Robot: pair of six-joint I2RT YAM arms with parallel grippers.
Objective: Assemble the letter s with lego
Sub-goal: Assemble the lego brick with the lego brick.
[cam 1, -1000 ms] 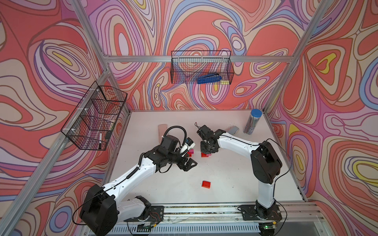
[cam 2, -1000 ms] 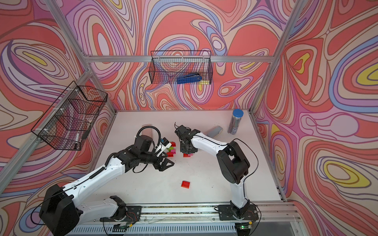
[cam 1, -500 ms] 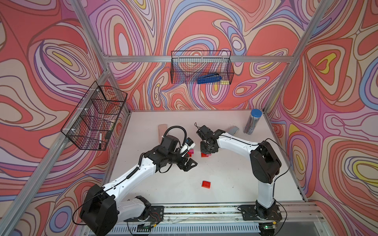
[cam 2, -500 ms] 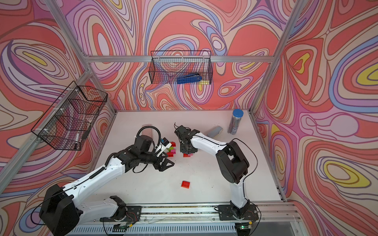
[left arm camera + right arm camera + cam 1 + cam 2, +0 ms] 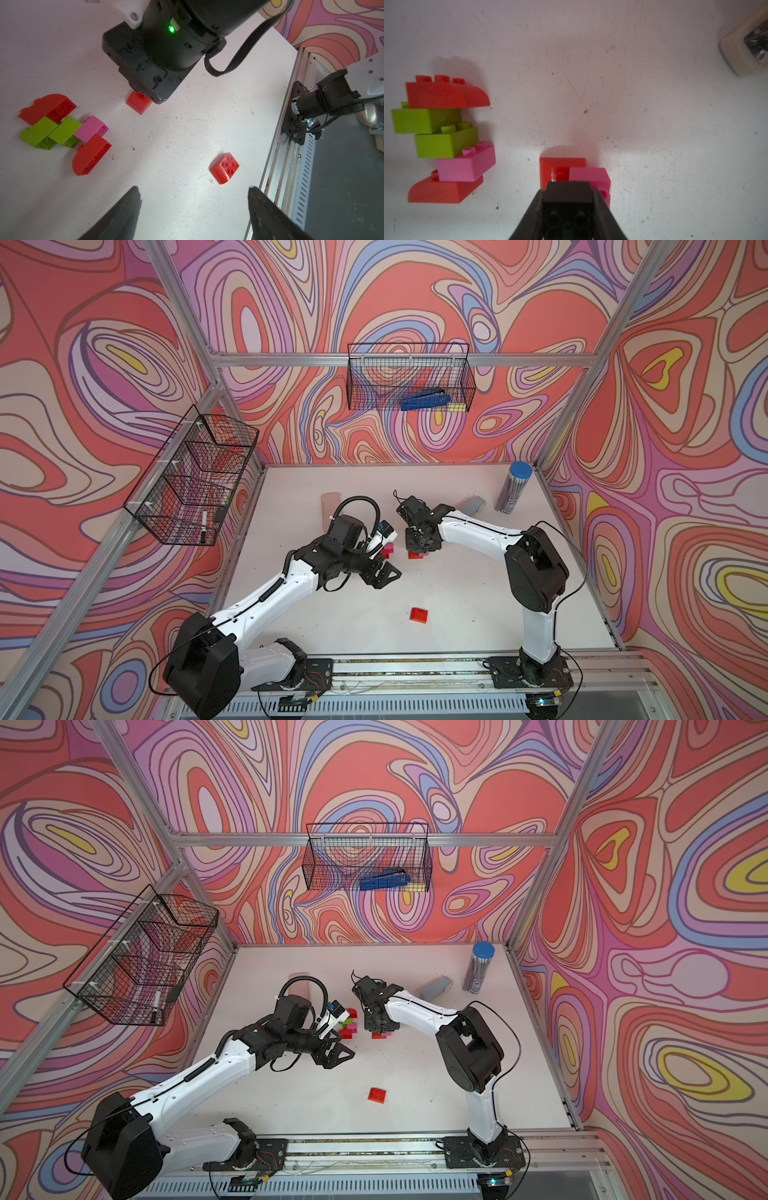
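1 black brick (image 5: 568, 192) clamped in right gripper (image 5: 568, 200), over 1 red brick (image 5: 560, 164) and 1 pink brick (image 5: 589, 174); left gripper (image 5: 193, 190) jaws wide apart, holding nothing.

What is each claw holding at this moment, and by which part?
The right claw grips a black lego brick by its two opposite sides. The left claw is open and holds nothing.

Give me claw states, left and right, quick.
Left claw: open, empty.
Right claw: closed on a black brick.
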